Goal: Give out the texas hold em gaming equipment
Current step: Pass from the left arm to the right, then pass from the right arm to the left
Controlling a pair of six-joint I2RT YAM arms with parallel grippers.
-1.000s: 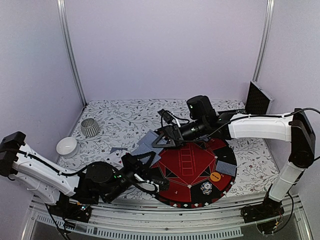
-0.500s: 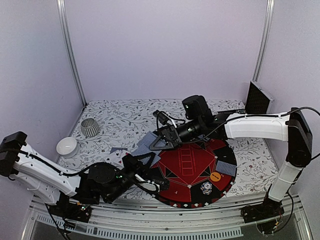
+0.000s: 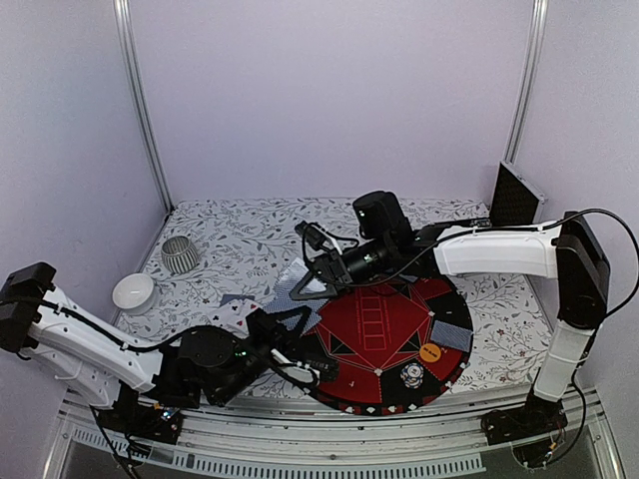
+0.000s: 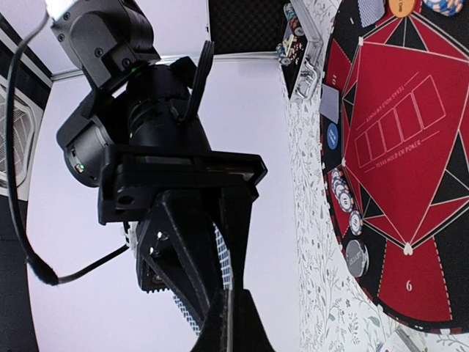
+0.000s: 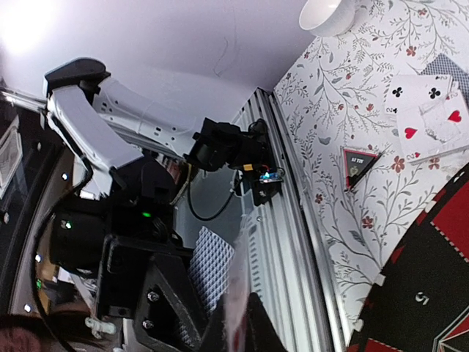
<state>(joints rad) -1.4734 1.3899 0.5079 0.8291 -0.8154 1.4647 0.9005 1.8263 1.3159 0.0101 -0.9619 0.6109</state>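
Observation:
My left gripper (image 3: 296, 317) is shut on playing cards (image 4: 222, 265) with grey-blue backs, held on edge above the table's front left. My right gripper (image 3: 305, 289) meets it from the other side, shut on one card (image 5: 240, 312) that shows blurred between its fingertips, beside the held card back (image 5: 212, 270). The black-red triangle (image 5: 360, 165) lies on the cloth near some face-up cards (image 5: 425, 110). Poker chips (image 4: 341, 192), a dark disc (image 4: 357, 257) and a blue disc (image 4: 332, 136) sit on the mat's rim, as do an orange disc (image 3: 430, 352) and more chips (image 3: 411, 376).
The round red-and-black mat (image 3: 384, 324) fills the front middle. A white bowl (image 3: 133, 291) and a ribbed cup (image 3: 181, 254) stand at the left. An open black case (image 3: 514, 198) with chips stands at the back right. A metal rail (image 5: 289, 242) runs along the near edge.
My right gripper has moved left toward the left gripper's cards and its jaws have shut on a card. The left arm has barely moved.

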